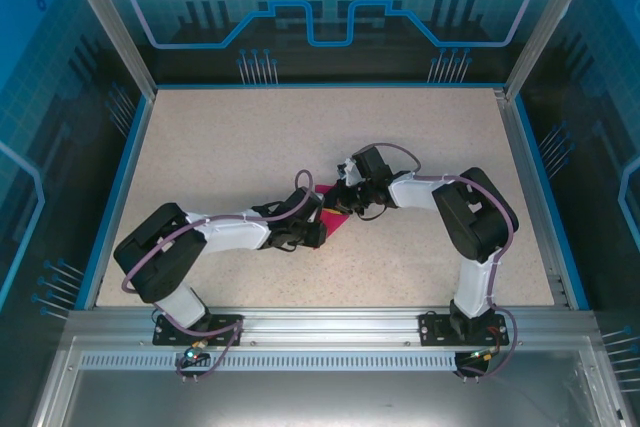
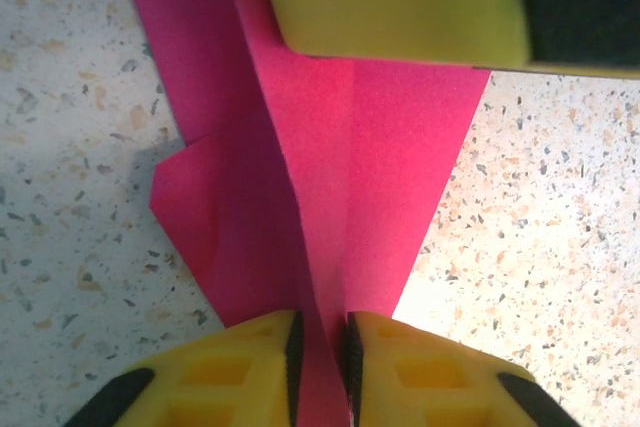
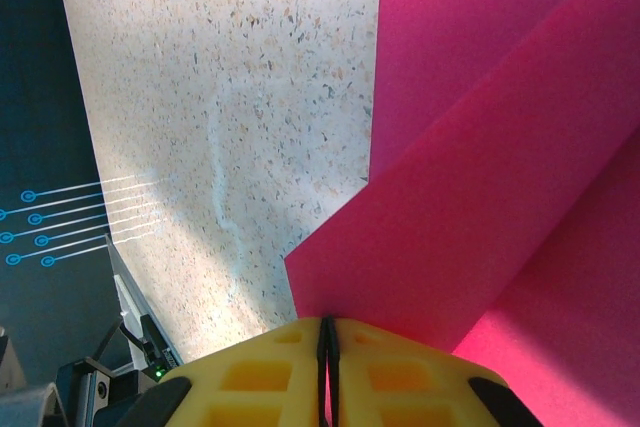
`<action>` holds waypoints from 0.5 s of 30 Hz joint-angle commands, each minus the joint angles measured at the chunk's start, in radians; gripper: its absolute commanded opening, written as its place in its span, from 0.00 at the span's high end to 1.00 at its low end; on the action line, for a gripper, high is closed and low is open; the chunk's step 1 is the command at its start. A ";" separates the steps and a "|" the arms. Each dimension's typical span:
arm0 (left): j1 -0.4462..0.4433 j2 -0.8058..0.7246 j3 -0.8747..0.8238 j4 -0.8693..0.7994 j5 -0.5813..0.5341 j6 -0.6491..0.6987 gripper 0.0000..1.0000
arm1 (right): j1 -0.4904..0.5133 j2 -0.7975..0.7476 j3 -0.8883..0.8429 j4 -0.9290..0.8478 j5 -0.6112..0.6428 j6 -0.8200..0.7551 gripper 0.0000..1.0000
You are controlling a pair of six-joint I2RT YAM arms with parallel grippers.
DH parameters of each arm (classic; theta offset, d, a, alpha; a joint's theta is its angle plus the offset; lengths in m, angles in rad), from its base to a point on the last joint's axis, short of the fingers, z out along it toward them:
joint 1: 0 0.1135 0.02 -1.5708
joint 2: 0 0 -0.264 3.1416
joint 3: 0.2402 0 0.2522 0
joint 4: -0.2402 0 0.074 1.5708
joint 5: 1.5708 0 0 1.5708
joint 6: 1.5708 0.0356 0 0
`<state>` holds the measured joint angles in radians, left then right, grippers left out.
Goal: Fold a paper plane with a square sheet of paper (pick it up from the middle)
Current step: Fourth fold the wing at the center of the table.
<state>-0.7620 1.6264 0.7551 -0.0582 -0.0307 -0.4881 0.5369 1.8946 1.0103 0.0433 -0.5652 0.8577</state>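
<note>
- Claw report, left claw [image 2: 320,332] first: its yellow fingers [image 2: 230,372] sit almost together, and a raised crease of the magenta-pink paper sheet [image 2: 350,177] runs straight up between them. That crease is not pinched yet.
- Over to the right claw [image 3: 327,325]: its jaws are pressed tight, with only a hairline seam showing, and a pink layer [image 3: 480,197] fans out from right at the tips. It is gripping the paper.
- The left wrist view catches one broad yellow finger of the right claw [image 2: 400,2] at the far end of the sheet, just beyond the crease.
- The sheet itself is partly folded, with overlapping flaps, slanted edges and one corner jutting left.
- From above, the two claws [image 1: 318,232] [image 1: 345,202] meet nose to nose, and a small pink triangle [image 1: 335,219] peeks out between them.
- All of this is near the middle of the speckled beige counter [image 1: 250,127], and the sheet rests on it.
- Further out, a blue rim [image 1: 110,197] frames the counter, and a silver rail [image 1: 320,322] carries both arm bases.
</note>
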 commanded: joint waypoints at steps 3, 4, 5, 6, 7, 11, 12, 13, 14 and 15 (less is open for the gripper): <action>-0.010 -0.024 0.022 -0.017 -0.027 0.022 0.87 | 0.013 -0.004 0.028 -0.017 -0.009 0.001 0.89; -0.011 -0.027 0.020 -0.014 -0.027 0.020 0.88 | 0.012 -0.006 0.026 -0.017 -0.010 0.002 0.89; -0.010 -0.029 0.020 -0.012 -0.025 0.020 0.90 | 0.012 -0.008 0.023 -0.018 -0.009 0.001 0.89; -0.010 -0.032 0.018 -0.009 -0.022 0.020 0.91 | 0.011 -0.012 0.020 -0.019 -0.009 0.001 0.89; -0.009 -0.034 0.016 -0.004 -0.018 0.020 0.92 | 0.009 -0.018 0.017 -0.019 -0.008 0.000 0.88; 0.007 -0.044 -0.006 0.046 0.041 0.011 0.94 | -0.003 -0.048 0.000 -0.026 -0.010 -0.006 0.88; 0.016 -0.048 -0.012 0.057 0.056 0.008 0.94 | -0.006 -0.056 -0.002 -0.034 -0.008 -0.009 0.88; 0.023 -0.054 -0.022 0.069 0.072 0.002 0.95 | -0.008 -0.068 -0.006 -0.041 -0.007 -0.016 0.87; 0.035 -0.065 -0.036 0.092 0.097 -0.005 0.94 | -0.013 -0.078 -0.011 -0.048 -0.005 -0.023 0.87; 0.048 -0.074 -0.047 0.113 0.125 -0.011 0.94 | -0.017 -0.092 -0.015 -0.055 -0.003 -0.028 0.86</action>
<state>-0.7422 1.5967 0.7391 -0.0113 0.0181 -0.4911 0.5343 1.8610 1.0077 0.0223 -0.5640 0.8536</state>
